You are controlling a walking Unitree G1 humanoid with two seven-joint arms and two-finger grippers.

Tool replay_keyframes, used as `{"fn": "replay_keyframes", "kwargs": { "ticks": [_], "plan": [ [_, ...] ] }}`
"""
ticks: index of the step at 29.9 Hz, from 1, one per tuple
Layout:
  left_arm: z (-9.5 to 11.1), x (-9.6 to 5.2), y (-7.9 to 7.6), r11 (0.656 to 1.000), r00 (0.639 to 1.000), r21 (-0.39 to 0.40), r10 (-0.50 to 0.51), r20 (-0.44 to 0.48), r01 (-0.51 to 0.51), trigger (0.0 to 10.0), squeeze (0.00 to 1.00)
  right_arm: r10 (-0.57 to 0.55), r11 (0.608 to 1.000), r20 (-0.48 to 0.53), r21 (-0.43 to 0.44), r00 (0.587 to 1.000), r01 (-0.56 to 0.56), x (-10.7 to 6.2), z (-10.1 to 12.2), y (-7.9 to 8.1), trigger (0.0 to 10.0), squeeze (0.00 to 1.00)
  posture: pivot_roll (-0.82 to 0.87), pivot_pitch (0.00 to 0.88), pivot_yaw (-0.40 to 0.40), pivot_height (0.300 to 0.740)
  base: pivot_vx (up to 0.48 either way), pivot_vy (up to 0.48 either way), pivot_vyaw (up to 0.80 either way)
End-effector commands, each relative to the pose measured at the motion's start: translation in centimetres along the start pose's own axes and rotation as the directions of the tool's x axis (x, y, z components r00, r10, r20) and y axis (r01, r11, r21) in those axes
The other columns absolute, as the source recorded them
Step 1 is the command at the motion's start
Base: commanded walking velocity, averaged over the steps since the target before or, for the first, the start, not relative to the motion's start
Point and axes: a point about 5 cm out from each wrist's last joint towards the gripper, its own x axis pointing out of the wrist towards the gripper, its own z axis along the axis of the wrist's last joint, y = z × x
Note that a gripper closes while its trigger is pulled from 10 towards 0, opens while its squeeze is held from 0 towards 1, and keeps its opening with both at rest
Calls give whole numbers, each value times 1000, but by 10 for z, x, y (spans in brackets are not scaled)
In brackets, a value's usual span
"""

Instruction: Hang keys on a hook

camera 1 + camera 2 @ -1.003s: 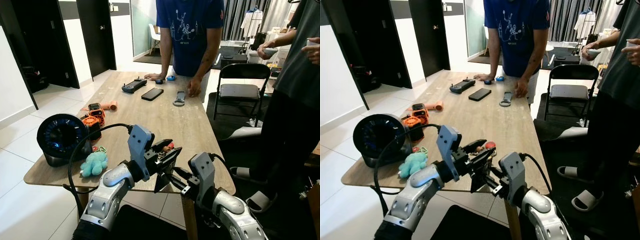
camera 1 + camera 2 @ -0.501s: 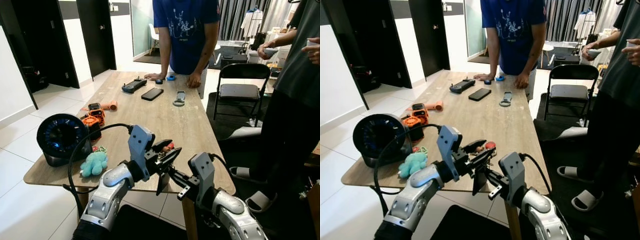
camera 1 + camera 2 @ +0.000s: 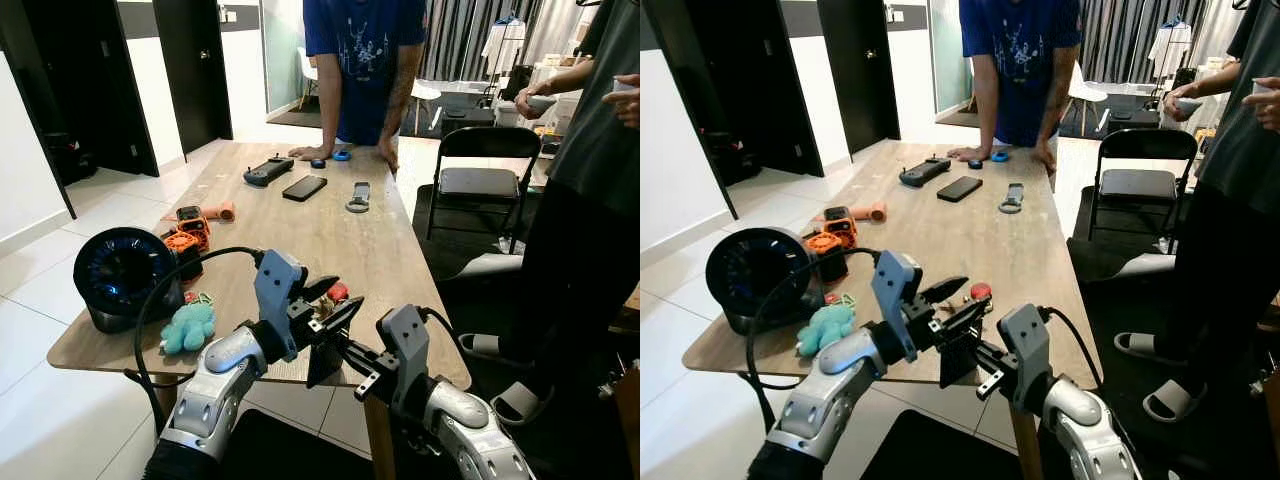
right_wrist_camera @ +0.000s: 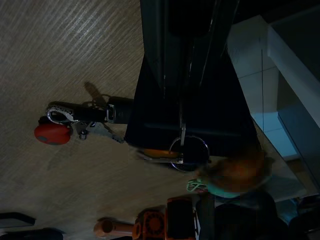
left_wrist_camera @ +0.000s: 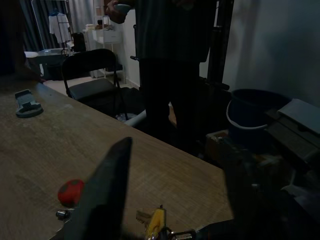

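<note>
The keys [image 3: 958, 298] lie on the near end of the long wooden table [image 3: 340, 240], close to its near edge, a small bunch with a round red tag [image 3: 338, 291] at the far side; a yellow piece [image 5: 156, 222] hangs on the ring held by the right gripper. The left gripper [image 3: 322, 305] reaches in from the near left and hangs right over the bunch, its two black fingers [image 5: 102, 192] spread apart with nothing between them and the keys below; from the left wrist view the red tag sits beside one finger and the yellow piece shows through the gap, but whether a finger touches the metal cannot be told. The right gripper [image 3: 340, 350] comes up from the near right, just below and beside the left one at the table's near edge; its fingers are dark and crowded against the left hand, and they are together. In the right wrist view a key ring [image 4: 189, 150] hangs from the right gripper's closed fingers, with the red tag off to one side on the wood. To the left of the grippers sit a teal plush toy [image 3: 188, 327], a round black fan [image 3: 122, 275] and an orange gadget [image 3: 187, 237]. Farther up the table lie a black phone [image 3: 304, 187], a black controller [image 3: 268, 171] and a grey strap-like object [image 3: 359, 196]. A person in a blue shirt [image 3: 362, 60] leans on the far end with both hands on the table, a second person [image 3: 585, 200] stands at the right, and a black folding chair [image 3: 483, 170] stands between them.
</note>
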Motion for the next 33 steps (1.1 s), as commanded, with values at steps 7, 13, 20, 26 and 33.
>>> {"fn": "replay_keyframes", "kwargs": {
  "ticks": [7, 13, 20, 26, 33],
  "plan": [
    [3, 0, 7, 999, 1000, 23, 27, 0, -27, 10000, 1000, -24, 1000, 6, 14, 1000, 24, -3, 1, -5, 0, 0, 34, 73, 22, 740, 0, 0, 0],
    [3, -1, 12, 997, 998, 36, 64, 5, -64, 10000, 0, -41, 999, 11, 7, 999, 41, -5, 4, -11, 0, 0, 31, 68, 20, 740, 0, 0, 0],
    [-3, -6, 28, 980, 983, 110, 175, -64, -167, 10000, 0, -26, 999, -111, -42, 994, 22, -7, 1, -18, 0, 0, 32, 71, 14, 740, 0, 0, 0],
    [-10, -14, 36, 969, 968, 132, 224, -117, -208, 10000, 0, -17, 1000, -119, -19, 993, 14, -9, 13, -25, 0, 0, 32, 77, 11, 740, 0, 0, 0],
    [-36, -49, 62, 922, 887, 235, 367, -281, -308, 10000, 0, 131, 991, 0, 18, 991, -131, 2, 49, -8, 0, 0, 31, 87, 10, 740, 0, 0, 0]
  ]
}}
